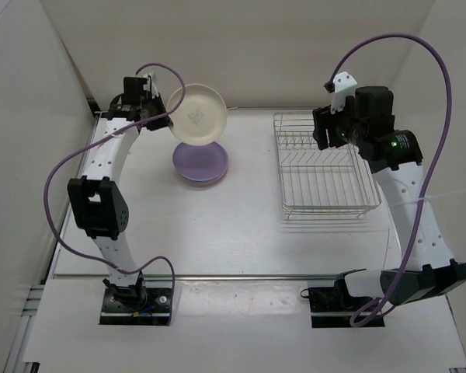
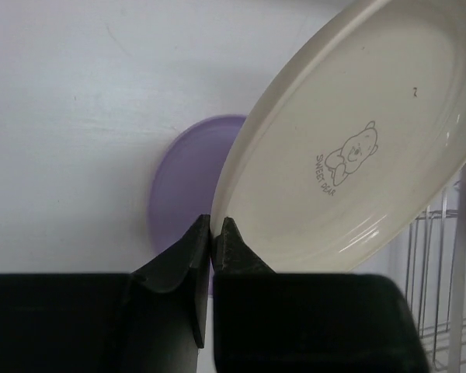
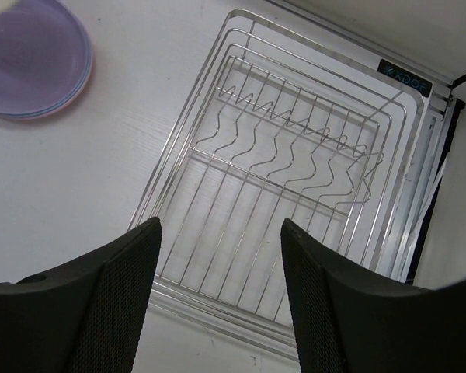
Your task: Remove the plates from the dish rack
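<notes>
Both arms have white links dotted with small holes, joined by black housings. The left arm (image 1: pixel 113 159) and right arm (image 1: pixel 415 221) each carry a looping purple cable (image 1: pixel 404 35) and end in a black base plate (image 1: pixel 136 301) at the near edge. A green light (image 1: pixel 394 143) glows on the right arm's far housing, near a white bracket (image 1: pixel 343 84). The right gripper (image 3: pixel 220 225) has black fingers (image 3: pixel 116 303) with fine mesh.

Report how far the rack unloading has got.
Done: the dish rack holds no plates, and a stack topped by the purple plate lies on the table left of it. In hand: the left gripper is shut on the rim of the cream plate, held tilted above that stack. The right gripper hangs open over the rack, empty. Left: set the cream plate on the stack.
</notes>
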Robot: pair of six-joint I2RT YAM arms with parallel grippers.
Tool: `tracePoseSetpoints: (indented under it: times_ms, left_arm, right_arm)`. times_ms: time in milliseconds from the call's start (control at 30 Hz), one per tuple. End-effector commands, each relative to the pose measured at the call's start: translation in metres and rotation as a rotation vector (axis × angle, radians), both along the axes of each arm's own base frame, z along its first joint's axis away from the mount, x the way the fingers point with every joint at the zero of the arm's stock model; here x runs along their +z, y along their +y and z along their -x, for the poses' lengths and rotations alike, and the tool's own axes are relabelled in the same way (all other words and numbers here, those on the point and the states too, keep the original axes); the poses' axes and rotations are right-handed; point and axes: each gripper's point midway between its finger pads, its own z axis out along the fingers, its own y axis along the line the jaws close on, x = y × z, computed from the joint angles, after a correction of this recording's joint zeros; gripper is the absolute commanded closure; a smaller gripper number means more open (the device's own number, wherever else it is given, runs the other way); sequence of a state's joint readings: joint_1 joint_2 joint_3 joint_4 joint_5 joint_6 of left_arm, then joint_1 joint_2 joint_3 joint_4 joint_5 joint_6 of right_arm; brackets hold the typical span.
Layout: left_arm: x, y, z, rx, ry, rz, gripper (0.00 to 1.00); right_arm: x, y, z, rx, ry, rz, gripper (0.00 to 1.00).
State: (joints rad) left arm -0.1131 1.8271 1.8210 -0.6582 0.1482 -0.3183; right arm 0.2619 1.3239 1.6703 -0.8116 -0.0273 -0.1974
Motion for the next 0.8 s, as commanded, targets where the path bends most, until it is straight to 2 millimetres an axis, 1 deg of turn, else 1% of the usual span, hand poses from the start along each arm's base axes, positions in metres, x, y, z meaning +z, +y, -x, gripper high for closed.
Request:
tracePoseSetpoints:
  times_ms: [0, 33, 133, 200, 233, 267, 300, 333, 367, 433, 467, 533, 600, 667, 733, 767]
  left_arm:
    - [-0.035, -0.008, 0.009, -0.035, 0.163, 0.098, 0.89]
    - [-0.039, -0.01, 0.009, -0.045, 0.173, 0.107, 0.89]
    - [-0.052, -0.006, 0.015, -0.043, 0.216, 0.136, 0.89]
    - [-0.064, -0.004, 0.019, -0.039, 0.249, 0.153, 0.89]
    - [-0.067, -0.002, 0.02, -0.04, 0.252, 0.163, 0.89]
    - [-0.071, -0.003, 0.022, -0.039, 0.268, 0.177, 0.89]
    - [-0.076, 0.001, 0.024, -0.028, 0.281, 0.178, 0.89]
    - [-0.075, 0.001, 0.022, -0.029, 0.272, 0.178, 0.89]
    - [-0.075, 0.005, 0.021, -0.02, 0.271, 0.179, 0.89]
    - [-0.085, 0.004, 0.027, -0.024, 0.299, 0.185, 0.89]
    - [-0.088, 0.004, 0.024, -0.018, 0.304, 0.191, 0.89]
    - [-0.098, 0.002, 0.029, -0.023, 0.323, 0.197, 0.89]
    - [-0.111, 0.002, 0.028, -0.02, 0.352, 0.197, 0.89]
    - [-0.112, 0.002, 0.025, -0.02, 0.352, 0.197, 0.89]
    - [-0.12, 0.001, 0.023, -0.025, 0.369, 0.203, 0.89]
    - [-0.119, -0.001, 0.024, -0.034, 0.37, 0.211, 0.89]
  right_arm:
    - [0.028, -0.008, 0.003, -0.035, -0.089, -0.013, 0.33]
    - [0.035, -0.008, 0.006, -0.035, -0.108, -0.018, 0.33]
    - [0.035, -0.01, 0.005, -0.043, -0.109, -0.014, 0.33]
    - [0.035, -0.011, 0.005, -0.051, -0.11, -0.01, 0.33]
    - [0.038, -0.012, 0.007, -0.051, -0.119, -0.013, 0.33]
    - [0.034, -0.012, 0.007, -0.051, -0.11, -0.01, 0.33]
    - [0.034, -0.012, 0.007, -0.051, -0.11, -0.01, 0.33]
    - [0.037, -0.013, 0.01, -0.051, -0.119, -0.013, 0.33]
    - [0.037, -0.013, 0.01, -0.051, -0.119, -0.013, 0.33]
    - [0.04, -0.013, 0.012, -0.052, -0.128, -0.015, 0.33]
    - [0.04, -0.013, 0.012, -0.052, -0.128, -0.015, 0.33]
    - [0.043, -0.014, 0.015, -0.056, -0.134, -0.026, 0.33]
    - [0.039, -0.014, 0.014, -0.056, -0.125, -0.023, 0.33]
    - [0.043, -0.014, 0.017, -0.056, -0.135, -0.026, 0.33]
    - [0.043, -0.014, 0.017, -0.056, -0.135, -0.026, 0.33]
    - [0.043, -0.014, 0.017, -0.056, -0.135, -0.026, 0.33]
